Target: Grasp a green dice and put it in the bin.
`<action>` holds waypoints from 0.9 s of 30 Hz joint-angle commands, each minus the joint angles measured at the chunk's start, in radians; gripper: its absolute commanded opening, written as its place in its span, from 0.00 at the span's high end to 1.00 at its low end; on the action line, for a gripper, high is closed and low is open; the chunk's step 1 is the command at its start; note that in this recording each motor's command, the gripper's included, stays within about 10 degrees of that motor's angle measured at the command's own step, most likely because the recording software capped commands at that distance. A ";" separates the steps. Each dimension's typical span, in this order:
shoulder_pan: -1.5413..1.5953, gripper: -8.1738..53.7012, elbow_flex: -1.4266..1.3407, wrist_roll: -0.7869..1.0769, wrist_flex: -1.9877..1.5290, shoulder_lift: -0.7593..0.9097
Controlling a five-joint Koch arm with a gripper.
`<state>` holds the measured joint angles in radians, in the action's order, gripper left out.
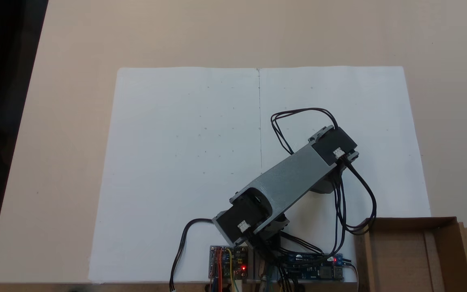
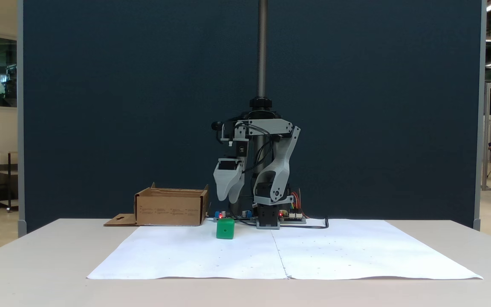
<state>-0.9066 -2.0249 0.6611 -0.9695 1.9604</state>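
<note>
In a fixed view from the front, the green dice [image 2: 225,229] rests on the white paper, just in front of the arm's base. My gripper [image 2: 229,200] hangs point-down a short way above it, clear of it and holding nothing. Its two grey jaws overlap from this angle, so the gap between them cannot be judged. The bin [image 2: 171,207], a brown cardboard box, stands to the left of the dice. In the fixed view from above, the bin [image 1: 395,259] sits at the lower right with its slotted flap out to the side, and the arm's grey link [image 1: 290,178] covers the dice.
White paper sheets [image 1: 185,162] cover the middle of the beige table. Circuit boards [image 1: 229,261] with red lights and black cables [image 1: 359,202] lie by the arm's base. A metal pole [image 2: 262,47] rises behind the arm before a dark blue panel.
</note>
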 commanded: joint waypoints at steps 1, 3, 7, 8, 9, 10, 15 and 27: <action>-0.006 0.02 0.008 0.121 0.101 -0.003; -0.009 0.02 0.003 0.123 0.152 -0.020; -0.008 0.02 0.003 0.124 0.187 -0.021; -0.008 0.02 -0.002 0.126 0.186 -0.021; -0.006 0.02 -0.008 0.126 0.187 -0.021; -0.006 0.02 -0.015 0.132 0.187 -0.021; -0.003 0.02 -0.072 0.196 0.186 -0.021; -0.009 0.02 -0.123 0.293 0.186 -0.032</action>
<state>-0.9066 -2.1537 0.8422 -0.8053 1.9159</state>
